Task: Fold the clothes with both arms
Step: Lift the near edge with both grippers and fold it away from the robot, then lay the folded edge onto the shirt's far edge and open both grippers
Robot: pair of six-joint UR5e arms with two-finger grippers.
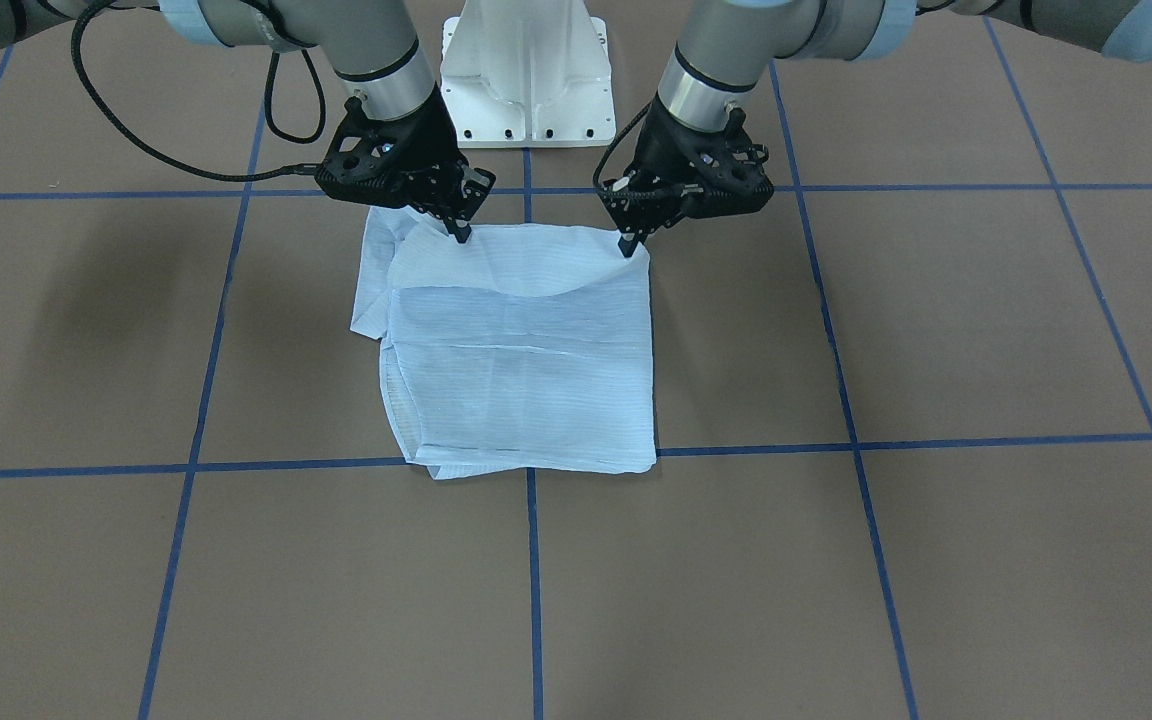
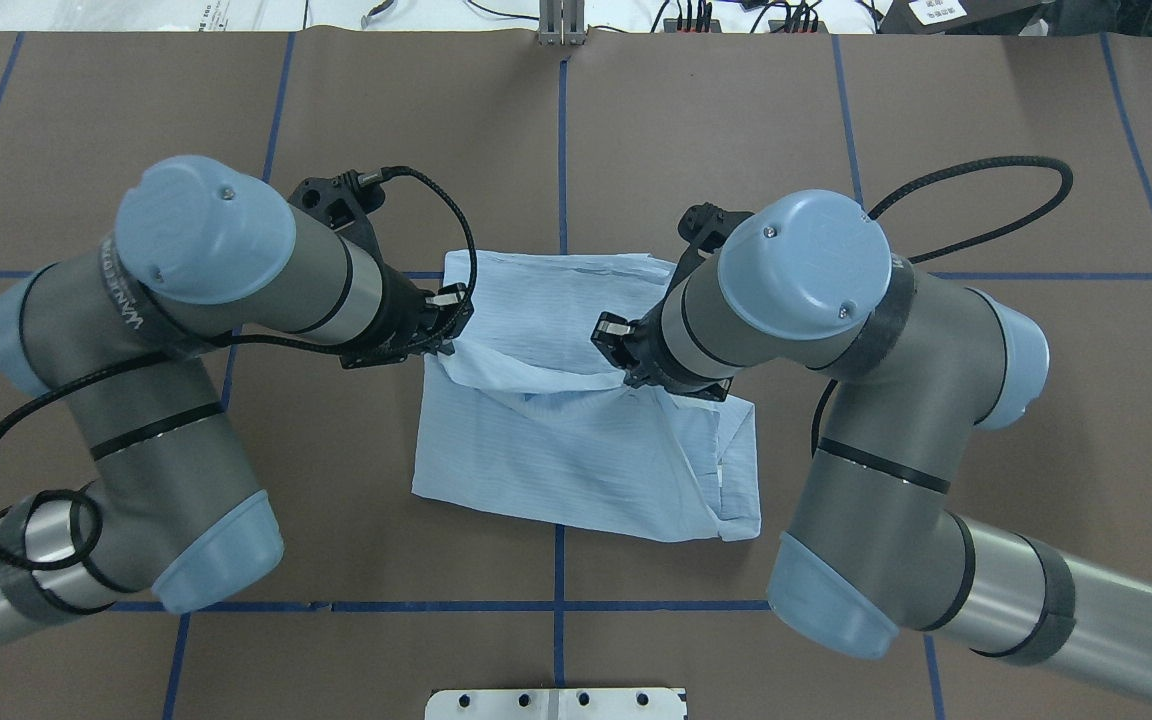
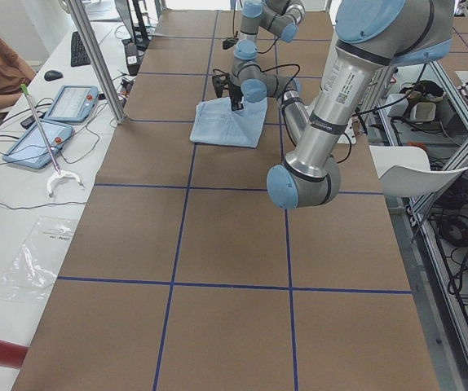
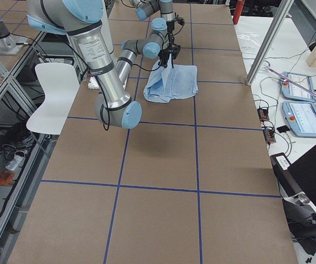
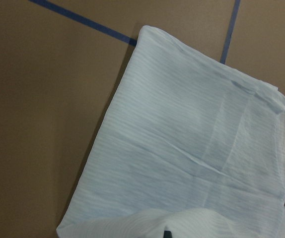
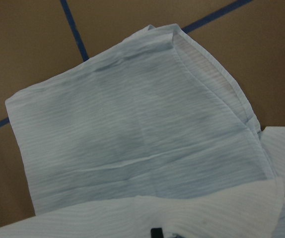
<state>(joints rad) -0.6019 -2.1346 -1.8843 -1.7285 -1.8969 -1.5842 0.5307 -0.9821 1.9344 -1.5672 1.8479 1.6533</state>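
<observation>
Exterior front-facing: left gripper (image 1: 627, 247) and right gripper (image 1: 461, 237) pinch shirt (image 1: 526, 370), closed on its raised robot-side edge; apparently mid-fold, next carry evenly across.

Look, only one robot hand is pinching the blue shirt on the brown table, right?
No, both are: the left hand and the right hand each pinch the blue shirt on the brown table, as the front-facing view shows.

Probably a robotics lab: blue-taped table (image 3: 218, 244), aluminium framing (image 3: 95, 57), teach pendants (image 4: 297, 88) alongside.
</observation>
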